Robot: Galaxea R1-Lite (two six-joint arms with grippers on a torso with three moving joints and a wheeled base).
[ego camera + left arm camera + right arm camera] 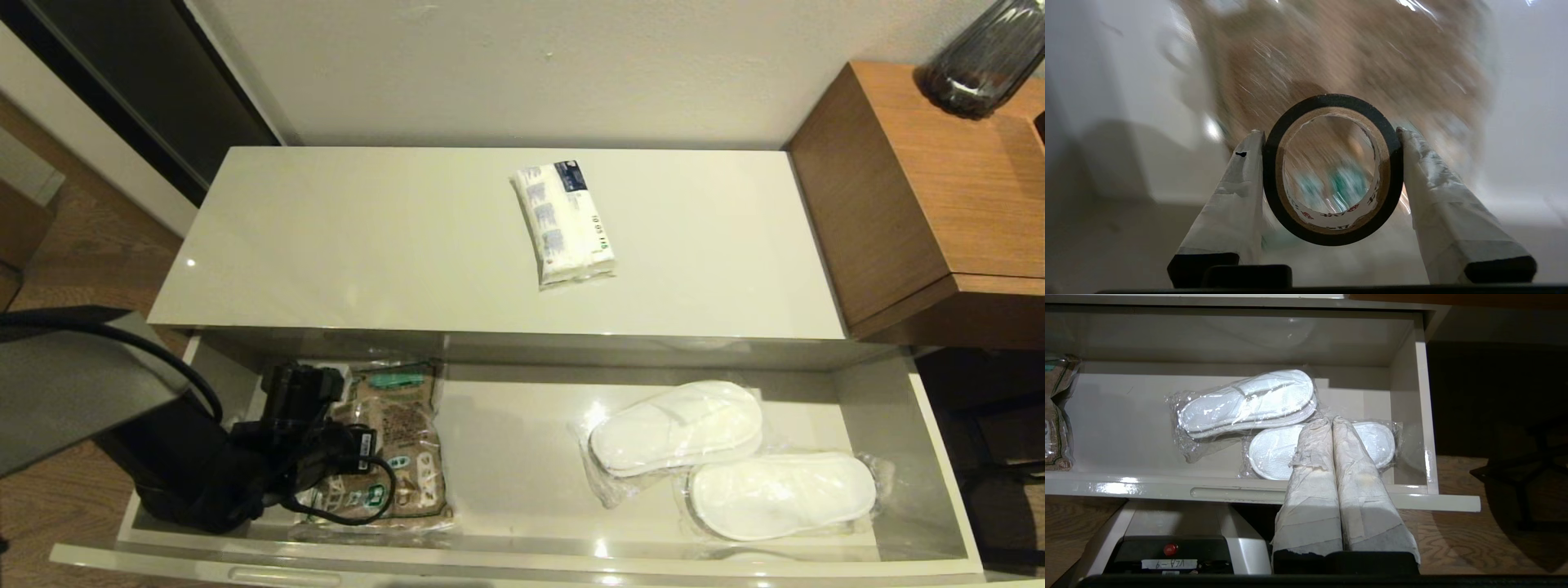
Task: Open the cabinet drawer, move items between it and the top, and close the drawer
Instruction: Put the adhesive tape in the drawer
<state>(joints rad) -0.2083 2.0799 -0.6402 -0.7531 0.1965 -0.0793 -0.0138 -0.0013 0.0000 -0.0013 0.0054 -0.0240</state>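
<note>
The cabinet drawer [506,465] stands pulled open below the glossy off-white top [351,245]. On the top lies the white tissue pack [565,224] with blue print. Two wrapped white slippers [678,425] lie in the drawer's right half and also appear in the right wrist view as slippers [1245,402]. My left gripper [300,385] is down in the drawer's left end, over the brown pouch. In its wrist view the left gripper [1329,131] is shut on the black tape roll [1271,171], a finger on each side. My right gripper [1332,419] is shut and empty, before the drawer front [1147,489].
A brown patterned pouch [408,441] lies in the drawer's left part, partly under my left arm. A brown wooden side table [939,188] with a dark glass vase [988,57] stands right of the cabinet. Wood floor lies to the left.
</note>
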